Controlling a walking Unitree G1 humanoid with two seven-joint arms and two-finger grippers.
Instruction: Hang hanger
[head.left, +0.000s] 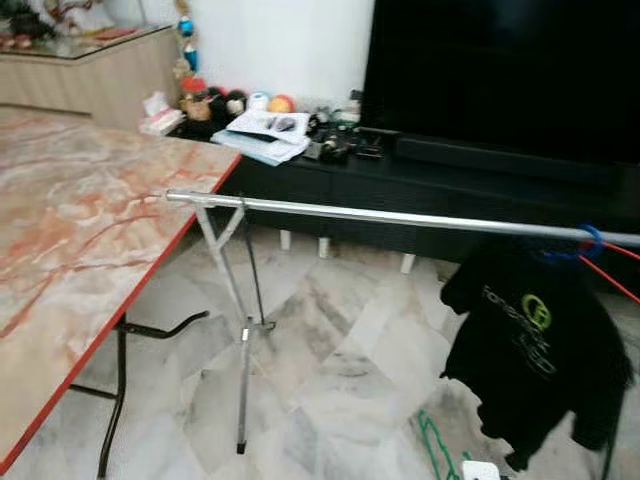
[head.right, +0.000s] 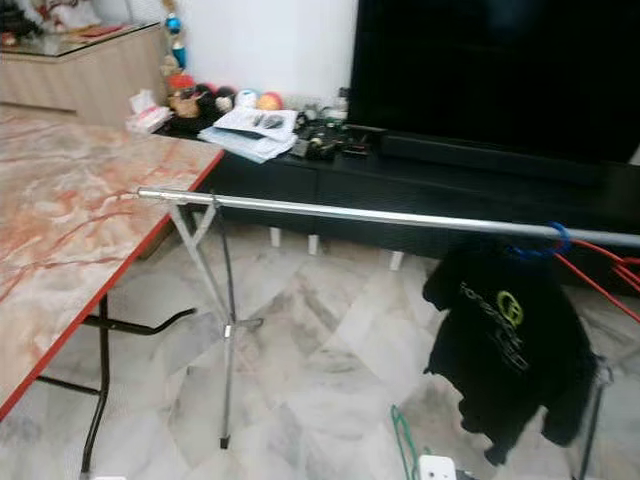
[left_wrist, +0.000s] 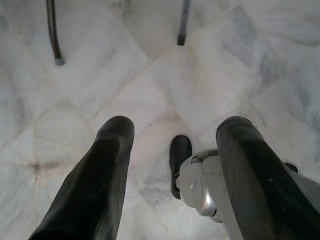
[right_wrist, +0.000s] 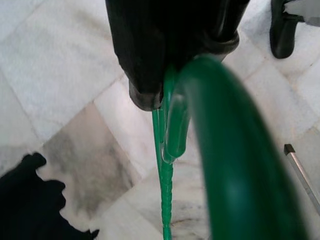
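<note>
— Two hands, what are they doing?

— My right hand is pinched on the green hanger, held low over the marble floor. My left hand hangs spread, holding nothing.

— And the rail?

— Up ahead, the silver rail already carries a black shirt on a blue hanger.

— Risks?

— I'd say the hook could miss the rail or twist in my grip on the lift, or I could bump the rack's thin legs.
</note>
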